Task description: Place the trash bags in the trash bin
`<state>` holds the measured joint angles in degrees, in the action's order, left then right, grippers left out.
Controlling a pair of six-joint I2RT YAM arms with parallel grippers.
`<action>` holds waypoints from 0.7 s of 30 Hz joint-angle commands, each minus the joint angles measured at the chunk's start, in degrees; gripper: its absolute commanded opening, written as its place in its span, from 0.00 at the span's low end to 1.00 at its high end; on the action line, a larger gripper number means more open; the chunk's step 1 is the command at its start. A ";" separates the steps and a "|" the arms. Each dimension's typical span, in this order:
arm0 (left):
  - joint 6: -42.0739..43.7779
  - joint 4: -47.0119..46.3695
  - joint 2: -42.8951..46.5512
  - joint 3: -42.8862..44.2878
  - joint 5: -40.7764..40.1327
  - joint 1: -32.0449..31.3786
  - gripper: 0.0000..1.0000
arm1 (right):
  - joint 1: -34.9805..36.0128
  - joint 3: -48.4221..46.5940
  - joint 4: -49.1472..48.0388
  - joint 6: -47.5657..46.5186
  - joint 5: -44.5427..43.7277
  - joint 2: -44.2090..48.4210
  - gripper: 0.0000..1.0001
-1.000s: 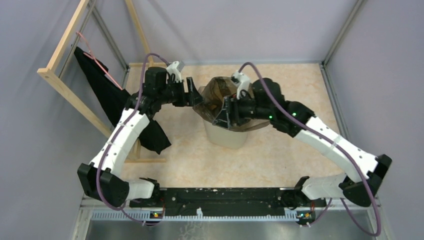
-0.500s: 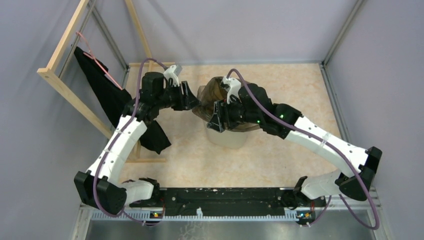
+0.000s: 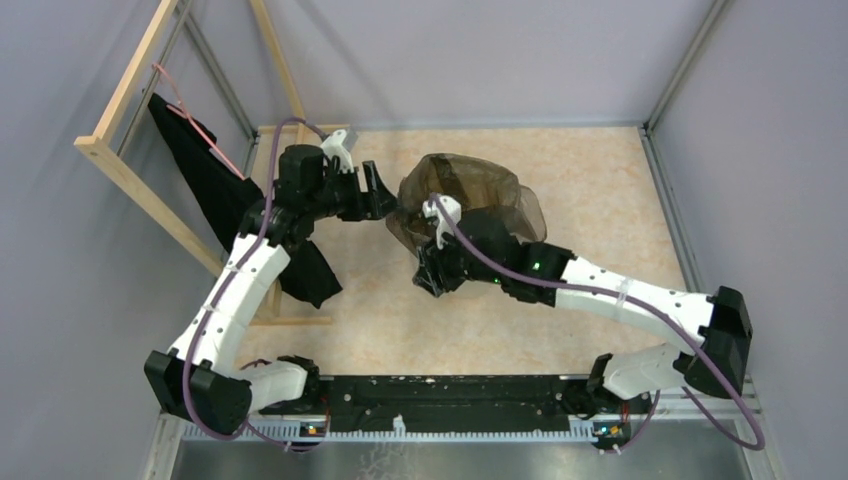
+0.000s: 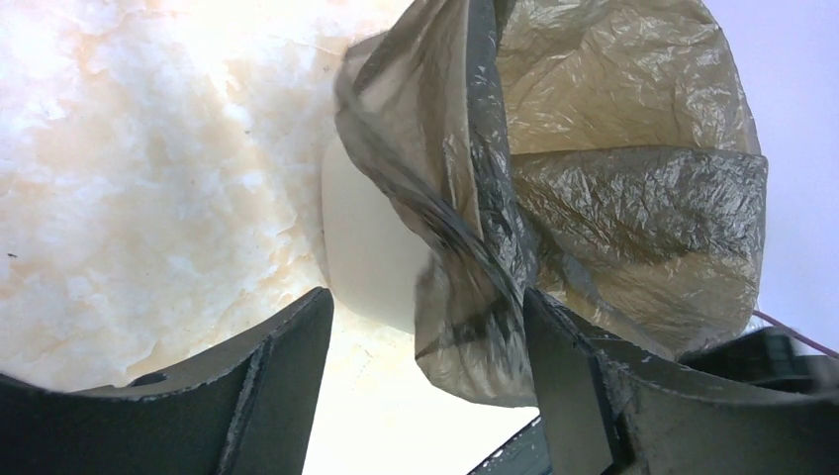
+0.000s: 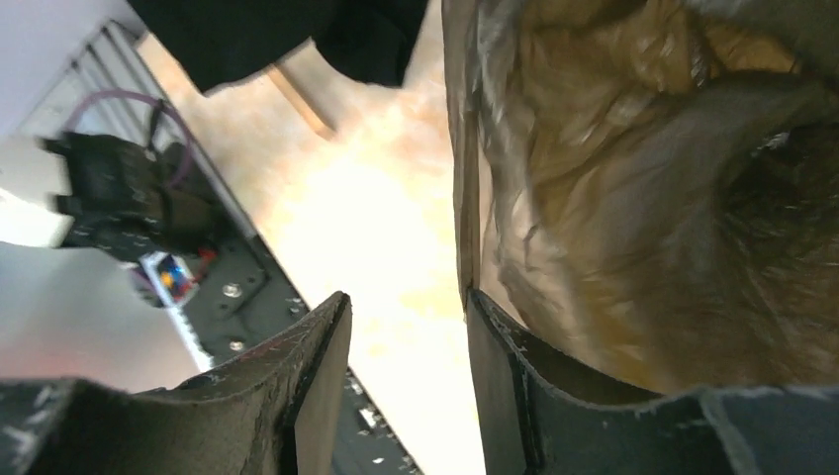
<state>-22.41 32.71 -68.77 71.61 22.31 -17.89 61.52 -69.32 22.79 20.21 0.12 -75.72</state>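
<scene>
The see-through brown trash bag (image 3: 470,192) lies spread and puffed over the trash bin, which the bag and my right arm hide in the top view. In the left wrist view the cream bin wall (image 4: 371,247) shows beside a hanging fold of the bag (image 4: 475,287). My left gripper (image 3: 385,205) is at the bag's left edge, open, with that fold hanging loose between the jaws (image 4: 427,341). My right gripper (image 3: 430,272) is at the bag's near-left side, open, with nothing in its gap (image 5: 406,346); the bag (image 5: 633,198) lies against the outside of one finger.
A wooden frame (image 3: 120,150) stands at the left with a matte black cloth (image 3: 215,190) hung on it and drooping to the floor (image 3: 310,272). The cloth also shows in the right wrist view (image 5: 287,30). The black base rail (image 3: 450,395) runs along the near edge.
My right arm has swung toward the near side and left, its gripper dropping from the bag's top to its near-left side. The bag now spreads wider. The left gripper barely shifted.
</scene>
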 commanded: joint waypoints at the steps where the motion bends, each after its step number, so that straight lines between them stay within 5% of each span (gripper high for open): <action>1: -0.51 -0.43 1.04 2.67 -1.72 0.31 0.75 | 0.92 10.11 -13.39 -8.04 -5.91 2.01 0.47; 11: -0.91 -2.54 -0.10 1.25 0.27 0.31 0.73 | 1.01 12.24 -16.28 -7.01 -7.48 4.43 0.58; 21: -2.45 -5.77 -4.04 4.87 2.67 0.31 0.56 | 0.90 12.71 -10.49 0.03 -10.57 15.15 0.56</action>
<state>-23.77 31.03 -71.81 73.47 22.39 -17.87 62.50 -56.64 11.33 16.95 -7.40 -65.04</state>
